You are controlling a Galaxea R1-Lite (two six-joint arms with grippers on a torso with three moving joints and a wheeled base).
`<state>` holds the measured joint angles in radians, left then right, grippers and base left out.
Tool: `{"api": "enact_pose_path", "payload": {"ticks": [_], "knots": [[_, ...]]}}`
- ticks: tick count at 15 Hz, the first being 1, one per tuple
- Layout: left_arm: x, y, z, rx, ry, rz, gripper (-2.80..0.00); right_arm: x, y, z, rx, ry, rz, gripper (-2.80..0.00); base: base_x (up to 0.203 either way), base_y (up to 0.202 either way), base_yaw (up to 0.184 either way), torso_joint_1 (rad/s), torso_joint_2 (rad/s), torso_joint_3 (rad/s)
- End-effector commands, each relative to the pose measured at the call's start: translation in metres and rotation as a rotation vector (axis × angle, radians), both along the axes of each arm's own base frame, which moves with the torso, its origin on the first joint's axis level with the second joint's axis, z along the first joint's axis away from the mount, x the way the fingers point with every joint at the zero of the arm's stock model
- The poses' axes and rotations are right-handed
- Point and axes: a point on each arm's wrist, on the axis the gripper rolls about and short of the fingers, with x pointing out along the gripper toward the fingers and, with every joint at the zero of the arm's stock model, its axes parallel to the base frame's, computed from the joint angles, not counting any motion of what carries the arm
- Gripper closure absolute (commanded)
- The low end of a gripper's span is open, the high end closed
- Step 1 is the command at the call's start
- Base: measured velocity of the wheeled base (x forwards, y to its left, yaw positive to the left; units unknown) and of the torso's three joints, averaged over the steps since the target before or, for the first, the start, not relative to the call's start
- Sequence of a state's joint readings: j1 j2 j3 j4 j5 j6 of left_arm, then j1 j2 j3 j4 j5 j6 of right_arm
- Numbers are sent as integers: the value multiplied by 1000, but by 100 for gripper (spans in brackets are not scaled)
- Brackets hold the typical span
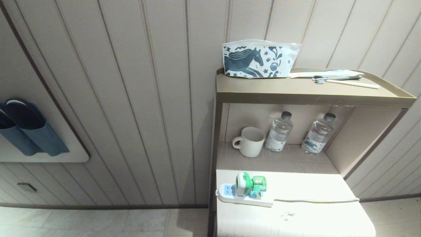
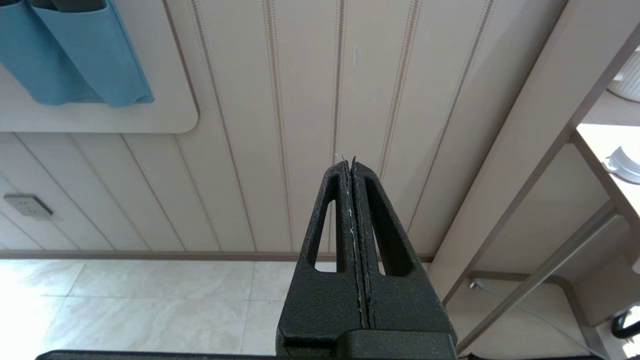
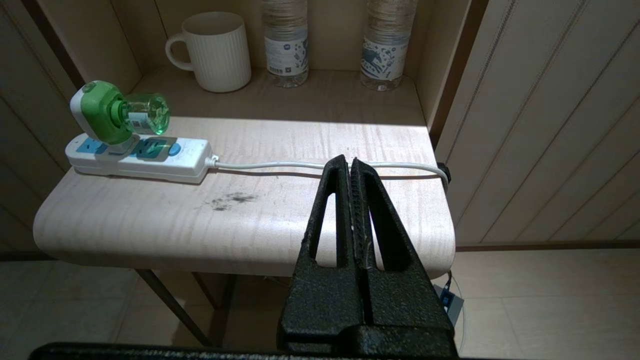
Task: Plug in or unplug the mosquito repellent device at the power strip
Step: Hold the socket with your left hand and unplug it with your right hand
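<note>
Nearest to us, our right gripper (image 3: 352,165) hangs with its black fingers pressed flat together, holding nothing, in front of the pale wooden table (image 3: 250,225) and well apart from everything on it. Our left gripper (image 2: 349,164) is likewise clenched and empty, off to the side of the furniture, facing the panelled wall above the tiled floor (image 2: 150,305) (neither arm shows in the head view).

On the table's left part lies the power strip (image 1: 243,197), flat, its thin white cord (image 1: 315,200) running rightward along the top to the far edge. We see the mosquito repellent device (image 1: 250,184) plugged into the strip, its white-and-green head over a socket and its translucent green bottle pointing toward the cord end.

Farther back, in the recessed shelf, a ribbed white mug (image 1: 250,141) stands beside two clear water bottles (image 1: 279,131). Above them, on the top shelf (image 1: 296,89), rests a horse-print pouch (image 1: 258,60). Blue slippers (image 1: 29,128) hang in a wall holder well to the left
</note>
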<state>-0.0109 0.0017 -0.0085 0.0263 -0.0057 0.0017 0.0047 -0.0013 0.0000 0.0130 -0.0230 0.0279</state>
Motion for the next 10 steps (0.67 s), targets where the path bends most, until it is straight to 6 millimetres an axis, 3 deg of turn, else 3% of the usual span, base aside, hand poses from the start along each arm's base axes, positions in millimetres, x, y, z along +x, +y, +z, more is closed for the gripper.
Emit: {"api": "enact_pose_path", "payload": {"ticks": [1, 8, 10], "knots": [[0, 0, 0, 0, 0, 0, 0, 0, 0, 0, 9, 3, 0, 0, 0, 0, 0, 0, 0, 0], [0, 0, 0, 0, 0, 0, 0, 0, 0, 0, -6, 1, 6, 0, 0, 0, 0, 0, 0, 0], [0, 0, 0, 0, 0, 0, 0, -5, 0, 16, -16, -47, 25, 0, 0, 0, 0, 0, 0, 0]]}}
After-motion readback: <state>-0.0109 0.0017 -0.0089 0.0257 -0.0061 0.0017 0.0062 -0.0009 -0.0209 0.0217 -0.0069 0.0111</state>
